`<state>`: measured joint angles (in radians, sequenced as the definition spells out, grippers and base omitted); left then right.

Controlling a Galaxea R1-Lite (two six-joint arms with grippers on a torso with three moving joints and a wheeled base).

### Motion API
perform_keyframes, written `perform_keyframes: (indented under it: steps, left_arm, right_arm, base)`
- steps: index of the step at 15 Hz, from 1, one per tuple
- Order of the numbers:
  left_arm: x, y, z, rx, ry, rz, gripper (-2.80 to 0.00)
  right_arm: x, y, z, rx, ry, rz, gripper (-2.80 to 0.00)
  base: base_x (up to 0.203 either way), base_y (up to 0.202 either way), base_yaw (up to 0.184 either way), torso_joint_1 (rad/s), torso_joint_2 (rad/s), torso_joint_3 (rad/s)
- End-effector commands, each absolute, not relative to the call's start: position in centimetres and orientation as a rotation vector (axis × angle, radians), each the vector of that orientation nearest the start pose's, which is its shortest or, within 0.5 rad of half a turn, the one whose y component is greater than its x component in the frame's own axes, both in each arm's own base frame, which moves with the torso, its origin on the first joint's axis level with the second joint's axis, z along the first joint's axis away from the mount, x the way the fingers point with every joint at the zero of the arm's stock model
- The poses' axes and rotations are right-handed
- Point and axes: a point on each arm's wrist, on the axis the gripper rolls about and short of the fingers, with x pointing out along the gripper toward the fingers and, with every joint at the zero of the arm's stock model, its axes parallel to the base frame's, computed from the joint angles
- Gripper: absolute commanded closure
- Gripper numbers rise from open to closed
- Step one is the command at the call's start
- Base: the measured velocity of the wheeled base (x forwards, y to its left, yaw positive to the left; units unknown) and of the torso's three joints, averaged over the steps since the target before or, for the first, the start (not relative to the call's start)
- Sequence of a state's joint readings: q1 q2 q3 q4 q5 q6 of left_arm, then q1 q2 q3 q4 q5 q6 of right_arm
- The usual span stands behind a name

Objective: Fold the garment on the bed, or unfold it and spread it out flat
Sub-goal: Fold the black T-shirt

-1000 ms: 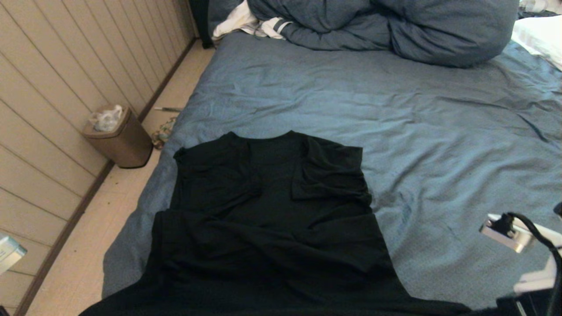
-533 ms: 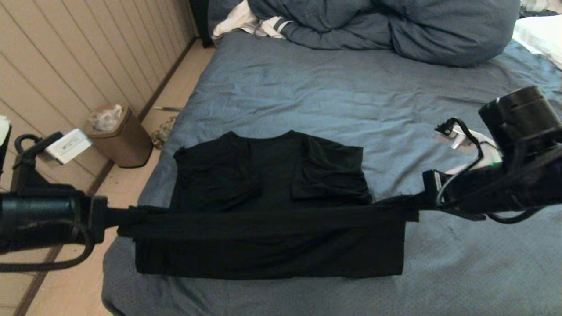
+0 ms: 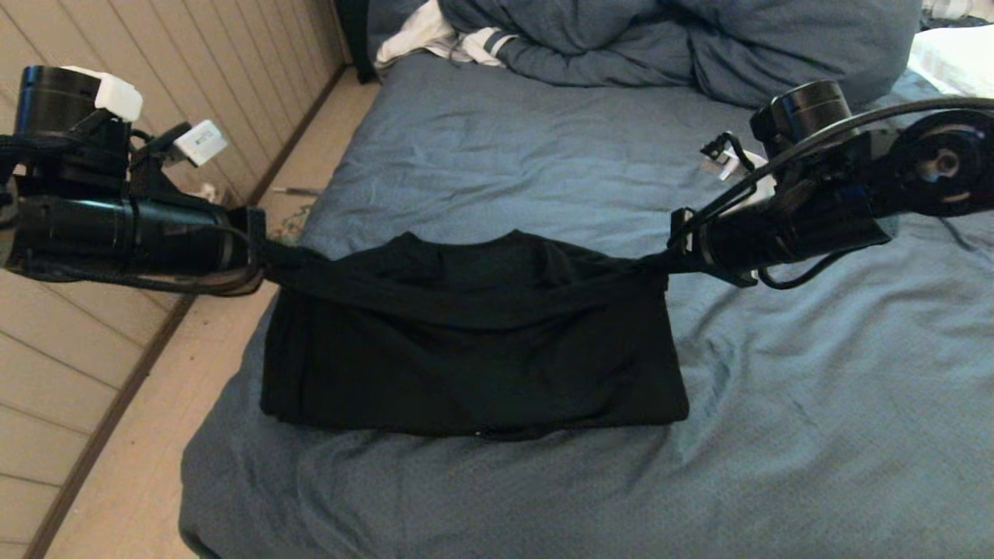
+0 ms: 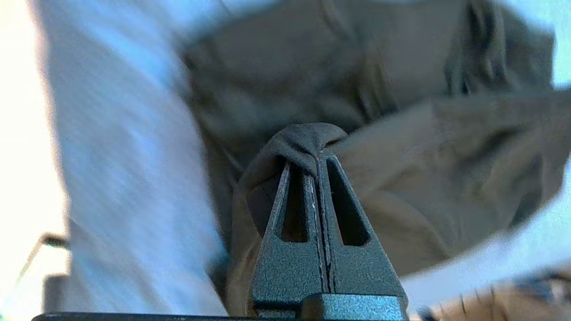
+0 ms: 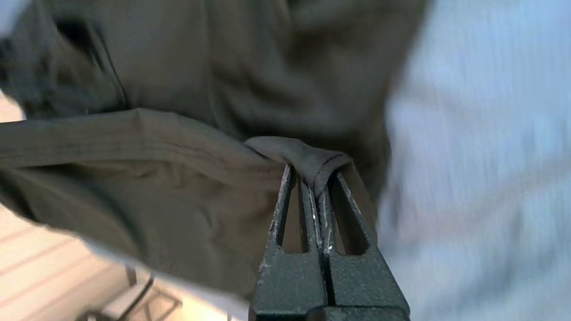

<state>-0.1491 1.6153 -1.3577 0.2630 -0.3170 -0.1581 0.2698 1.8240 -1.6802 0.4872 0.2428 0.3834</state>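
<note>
The garment, a plain black T-shirt, lies on the near left part of the bed, doubled over on itself. Its hem edge hangs stretched in the air between my two grippers, sagging over the collar end. My left gripper is shut on the hem's left corner above the bed's left edge; the pinched cloth bunches over its tips. My right gripper is shut on the right corner, with the fabric wrapped round its tips.
A bulky blue duvet and white striped clothing lie at the far end of the bed. White bedding sits at the far right. Floor and a panelled wall run along the bed's left side.
Both arms came into view, lifted the garment's near edge and carried it away from me toward the collar. The shirt's lower half now lies folded over its upper half.
</note>
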Motion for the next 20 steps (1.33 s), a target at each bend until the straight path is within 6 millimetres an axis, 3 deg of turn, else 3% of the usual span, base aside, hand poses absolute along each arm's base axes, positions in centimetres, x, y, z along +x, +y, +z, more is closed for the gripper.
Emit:
perform_keyframes:
  steps: [1,5,11,18,20]
  left_arm:
    - [30.9,-3.7,28.1,-0.217,0.536,-0.365,0.00]
    - [31.8,-2.1,29.2,-0.271,0.492,-0.326,0.00]
    - [35.1,-2.2,28.6,-0.316,0.484,-0.319,0.00]
    - [39.0,-2.5,27.1,-0.373,0.427,-0.336,0.00]
    - [39.9,-2.5,26.4,-0.371,0.407,-0.339,0.00]
  right_arm:
    - [35.8,10.4,26.9,0.355,0.732,0.359,0.00]
    - [37.3,9.5,27.5,0.367,0.701,0.334,0.00]
    - [39.9,9.6,26.6,0.364,0.641,0.314,0.00]
    - [41.5,10.5,28.1,0.336,0.394,0.366,0.00]
    - [42.0,11.1,27.5,0.261,0.380,0.386,0.00]
  base:
    - [0.000,0.000,0.000,0.000,0.00,0.000]
    - [0.000,0.000,0.000,0.000,0.00,0.000]
    - [0.000,0.000,0.000,0.000,0.00,0.000]
    - [0.000,0.000,0.000,0.000,0.00,0.000]
    - [0.000,0.000,0.000,0.000,0.00,0.000]
